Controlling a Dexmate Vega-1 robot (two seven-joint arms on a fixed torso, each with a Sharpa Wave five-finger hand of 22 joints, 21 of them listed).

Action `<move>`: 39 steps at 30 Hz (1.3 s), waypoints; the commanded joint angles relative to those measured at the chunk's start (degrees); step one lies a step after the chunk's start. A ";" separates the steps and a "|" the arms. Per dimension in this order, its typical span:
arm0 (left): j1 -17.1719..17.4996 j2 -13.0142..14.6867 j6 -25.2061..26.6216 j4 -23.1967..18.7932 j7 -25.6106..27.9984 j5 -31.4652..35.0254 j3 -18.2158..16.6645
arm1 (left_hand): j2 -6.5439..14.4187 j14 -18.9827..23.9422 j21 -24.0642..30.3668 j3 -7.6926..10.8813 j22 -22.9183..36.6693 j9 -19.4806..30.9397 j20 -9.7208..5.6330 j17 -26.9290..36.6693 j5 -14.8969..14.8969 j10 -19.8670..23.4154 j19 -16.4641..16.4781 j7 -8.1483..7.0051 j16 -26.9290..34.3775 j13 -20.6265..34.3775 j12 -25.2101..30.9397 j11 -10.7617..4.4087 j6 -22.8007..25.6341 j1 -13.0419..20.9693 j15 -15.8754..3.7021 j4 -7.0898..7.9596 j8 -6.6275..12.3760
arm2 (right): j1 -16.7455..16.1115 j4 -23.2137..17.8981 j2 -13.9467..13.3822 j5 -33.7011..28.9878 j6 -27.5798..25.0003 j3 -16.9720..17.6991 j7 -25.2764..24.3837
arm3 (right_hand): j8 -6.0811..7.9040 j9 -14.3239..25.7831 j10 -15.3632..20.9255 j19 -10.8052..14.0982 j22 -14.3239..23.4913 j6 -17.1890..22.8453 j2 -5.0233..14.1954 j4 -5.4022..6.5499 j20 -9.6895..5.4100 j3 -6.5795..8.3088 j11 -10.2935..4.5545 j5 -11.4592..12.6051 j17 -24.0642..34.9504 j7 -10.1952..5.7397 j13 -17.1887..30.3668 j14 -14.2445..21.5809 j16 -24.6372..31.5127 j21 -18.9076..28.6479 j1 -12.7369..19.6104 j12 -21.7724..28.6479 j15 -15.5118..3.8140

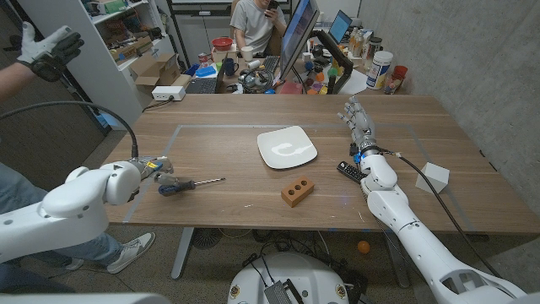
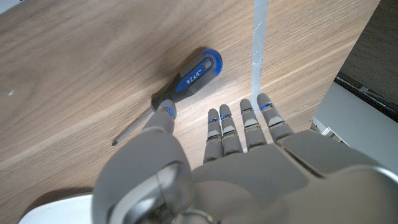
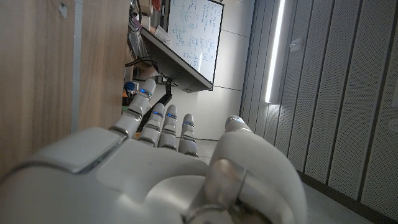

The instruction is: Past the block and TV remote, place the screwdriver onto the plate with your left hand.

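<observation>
The screwdriver [image 1: 180, 187], with a blue and black handle, lies on the wooden table near its front left, its shaft pointing toward the right. My left hand [image 1: 155, 166] hovers just left of the handle, fingers spread and holding nothing. In the left wrist view my fingertips [image 2: 244, 111] stop short of the screwdriver [image 2: 191, 76], and the thumb is close to its shaft. The white plate [image 1: 287, 146] sits mid-table. A brown block [image 1: 297, 192] lies in front of it. The black TV remote [image 1: 349, 171] lies beside my right wrist. My right hand [image 1: 358, 125] stands with fingers extended and holds nothing [image 3: 160, 122].
A small white cube lies at the table's right. A pale tape line [image 2: 257, 37] marks the tabletop. A person's gloved hand [image 1: 49, 46] is raised at far left. Another person [image 1: 257, 21] sits behind the cluttered back desk with a monitor [image 1: 297, 34].
</observation>
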 commanded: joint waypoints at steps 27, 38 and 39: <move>-17.82 1.17 11.82 -1.78 -0.92 5.73 23.87 | -1.03 -3.03 -2.61 -1.60 0.41 0.28 0.66 0.34 -0.28 -4.01 -2.16 1.62 -1.43 -0.01 -1.75 2.34 -1.39 -0.67 1.64 0.12 -0.99 | 0.90 5.86 1.67 1.70 3.19 1.26 2.46 | -0.34 0.02 0.85 0.75 0.09 0.15 -0.75 -0.11 0.02 -0.30 0.08 0.03 -0.46 -0.35 -0.04 0.58 0.15 -1.04 -0.54 -0.73 -0.13; -24.48 -3.92 8.77 1.10 -10.57 16.57 29.93 | -0.93 -2.66 -2.81 -1.66 0.43 0.29 0.63 0.32 -0.28 -3.60 -2.00 1.52 -1.29 -0.01 -1.60 2.00 -1.12 -0.53 1.65 0.05 -0.90 | 1.31 8.22 2.10 2.97 4.33 2.58 3.30 | -0.38 0.02 0.92 0.87 0.10 0.20 -0.89 -0.24 0.07 -0.35 0.18 0.11 -0.67 -0.40 -0.05 0.58 0.08 -1.42 -0.63 -1.01 -0.12; -24.76 -4.46 8.82 1.36 -11.38 17.59 30.21 | -0.92 -2.62 -2.83 -1.67 0.43 0.29 0.62 0.32 -0.28 -3.58 -1.97 1.55 -1.28 -0.01 -1.60 2.04 -1.11 -0.51 1.63 0.04 -0.89 | 1.42 8.42 2.15 3.02 4.46 2.66 3.40 | -0.37 0.02 0.90 0.91 0.10 0.22 -0.89 -0.25 0.10 -0.36 0.15 0.12 -0.68 -0.41 -0.05 0.58 0.08 -1.45 -0.65 -1.05 -0.12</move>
